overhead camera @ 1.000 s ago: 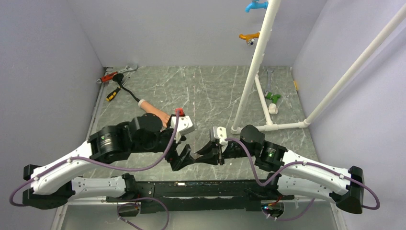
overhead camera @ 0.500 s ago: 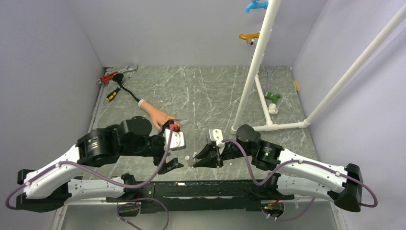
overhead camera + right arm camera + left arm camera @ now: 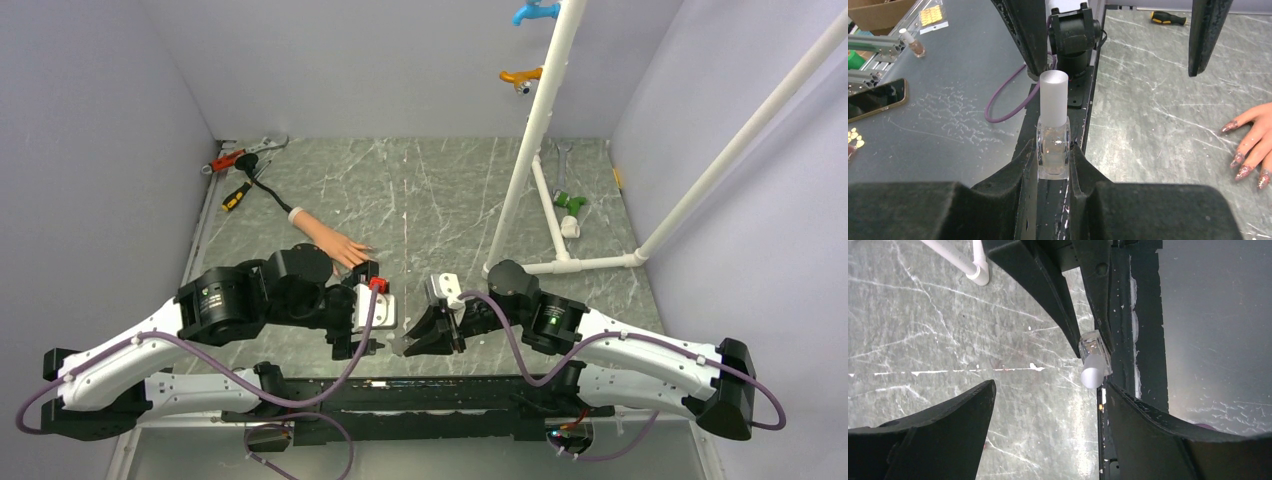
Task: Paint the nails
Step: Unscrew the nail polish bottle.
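Note:
The mannequin hand (image 3: pixel 330 243) lies palm down on the marble table. Its glittery pink nails (image 3: pixel 1243 167) show at the right edge of the right wrist view. My right gripper (image 3: pixel 1053 152) is shut on a small clear bottle (image 3: pixel 1053 142) with a frosted white cap (image 3: pixel 1053 95), held upright over the marble table. In the left wrist view that bottle (image 3: pixel 1094 354) points its cap at the camera, just beyond my left gripper (image 3: pixel 1050 385). The left gripper is open and holds nothing. Its right fingertip (image 3: pixel 1128 400) is close beside the cap.
A screwdriver (image 3: pixel 236 196) and a wrench (image 3: pixel 262 147) lie at the far left corner. A white pipe frame (image 3: pixel 530 140) stands to the right. The black base rail (image 3: pixel 430 385) runs along the near edge. Beyond it, a phone (image 3: pixel 875 97) and another small bottle (image 3: pixel 912 44) lie on a grey surface.
My left gripper drew back from the right gripper toward the near edge, turned, and its jaws narrowed a little. The right gripper shifted toward the near edge with the bottle.

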Motion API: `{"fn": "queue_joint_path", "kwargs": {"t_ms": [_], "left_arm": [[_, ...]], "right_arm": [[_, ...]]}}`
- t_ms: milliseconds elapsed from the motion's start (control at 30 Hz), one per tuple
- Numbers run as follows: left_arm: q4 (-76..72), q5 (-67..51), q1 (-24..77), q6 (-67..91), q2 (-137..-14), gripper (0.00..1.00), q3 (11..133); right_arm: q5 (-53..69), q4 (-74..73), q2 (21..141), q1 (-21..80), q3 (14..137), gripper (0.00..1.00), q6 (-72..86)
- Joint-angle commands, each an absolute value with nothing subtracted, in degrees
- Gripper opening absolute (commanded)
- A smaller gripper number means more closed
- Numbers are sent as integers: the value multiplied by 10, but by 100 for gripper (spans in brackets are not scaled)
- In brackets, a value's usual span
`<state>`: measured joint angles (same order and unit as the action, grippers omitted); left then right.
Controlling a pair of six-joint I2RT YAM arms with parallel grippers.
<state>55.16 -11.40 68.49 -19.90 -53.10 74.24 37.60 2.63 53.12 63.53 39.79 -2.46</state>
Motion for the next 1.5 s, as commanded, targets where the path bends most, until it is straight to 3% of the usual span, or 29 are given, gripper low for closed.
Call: {"fn": "queue_joint_path", "kwargs": {"t_ms": [0,333,1267,1400,1467], "left_arm": [[506,-151,687,-228,-520,84,722],[495,-201,687,-239,-512,76,704],[489,-202,687,-240,-527,47,672],[491,-205,687,-238,-531,34,674],[495,-206,687,-235,-536,18,677]], "right_arm": [[384,51,533,643,427,0,-29],[338,60,533,649,426,0,-24],[318,75,549,665,435,0,-26],[318,75,552,666,436,0,-28],[318,78,552,666,435,0,-27]]}}
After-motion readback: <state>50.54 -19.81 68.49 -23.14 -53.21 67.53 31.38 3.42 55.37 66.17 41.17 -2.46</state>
